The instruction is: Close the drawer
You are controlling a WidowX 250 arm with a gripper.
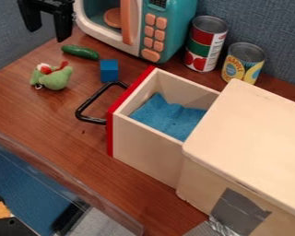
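Gripper (48, 32) is hanging at the upper left of the camera view, in front of the blue-grey wall (11, 55) and left of the toy microwave (174, 34); its two black fingers are pointing down and standing wide apart. Drawer (147, 140) is jutting well out of the wooden cabinet (255, 133), its red front facing the left side of the view and its black handle (80, 110) sticking out from that front. Blue cloth (168, 117) is lying inside the drawer, partly folded. Grey tape (239, 209) is covering a patch of the cabinet's side. Blue cube (109, 70) is sitting just beside the handle, on the microwave side. Green cucumber (80, 51) and green plush toy (54, 77), the latter with red and white on its head, are lying near the cube on the brown table (39, 108). Two cans, one red and green (204, 44), one yellow and blue (243, 63), are standing upright behind the drawer. Clear plastic bin (76, 186) is occupying the lower left corner.
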